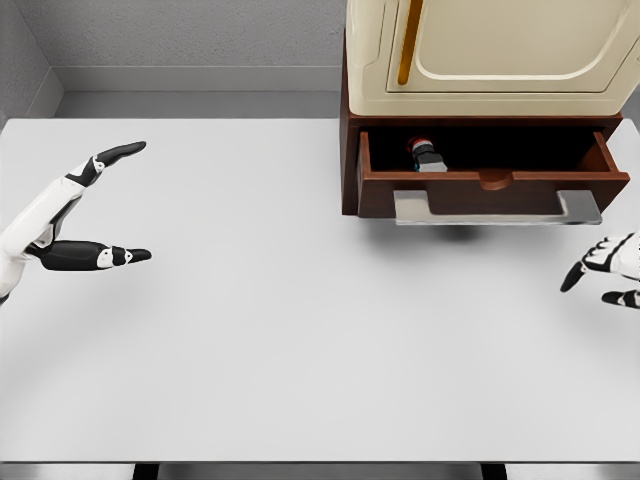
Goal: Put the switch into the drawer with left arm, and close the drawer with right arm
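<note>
Lying inside the open drawer (490, 190), the switch (427, 155) looks small, rigid and light. We judge the drawer's stiff front handle (497, 208) the contact point; both left hand (105, 205) and right hand (610, 270) are spread, empty.

The right hand (612, 268) is cut off by the picture's right edge, only some fingers showing. The switch (427, 155) lies partly hidden behind the drawer (490, 190) front, its details too small to tell.
</note>
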You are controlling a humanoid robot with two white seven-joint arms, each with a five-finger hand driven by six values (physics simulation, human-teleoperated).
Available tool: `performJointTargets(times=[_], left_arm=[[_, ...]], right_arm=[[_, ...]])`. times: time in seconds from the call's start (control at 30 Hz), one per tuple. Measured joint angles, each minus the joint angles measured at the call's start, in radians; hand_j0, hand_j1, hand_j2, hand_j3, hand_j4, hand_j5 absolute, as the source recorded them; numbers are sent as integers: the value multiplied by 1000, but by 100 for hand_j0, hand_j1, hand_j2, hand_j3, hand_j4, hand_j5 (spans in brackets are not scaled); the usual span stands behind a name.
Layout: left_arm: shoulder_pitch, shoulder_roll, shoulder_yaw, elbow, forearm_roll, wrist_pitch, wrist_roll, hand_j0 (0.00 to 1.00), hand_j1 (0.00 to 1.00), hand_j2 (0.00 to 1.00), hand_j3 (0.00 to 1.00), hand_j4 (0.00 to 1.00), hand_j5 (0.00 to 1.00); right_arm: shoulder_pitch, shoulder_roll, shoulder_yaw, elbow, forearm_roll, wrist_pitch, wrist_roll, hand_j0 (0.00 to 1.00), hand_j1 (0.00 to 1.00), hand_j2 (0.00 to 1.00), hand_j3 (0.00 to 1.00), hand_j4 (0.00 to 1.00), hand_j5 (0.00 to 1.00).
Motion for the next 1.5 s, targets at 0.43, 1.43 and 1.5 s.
performJointTargets(times=[0.43,1.43,1.5], left_arm=[[0,0,0,2,0,0,0,100,100,100,100,100,100],[2,0,0,0,0,0,0,100,100,100,100,100,100],[2,0,0,0,0,0,0,100,100,100,100,100,100]], right_arm=[[-110,14,-15,-41,2,0,7,66,66,66,66,66,66],[-138,91,-4,-39,42,0,9,67,67,67,67,67,67],[-140,93,-4,-39,42,0,9,67,67,67,67,67,67]])
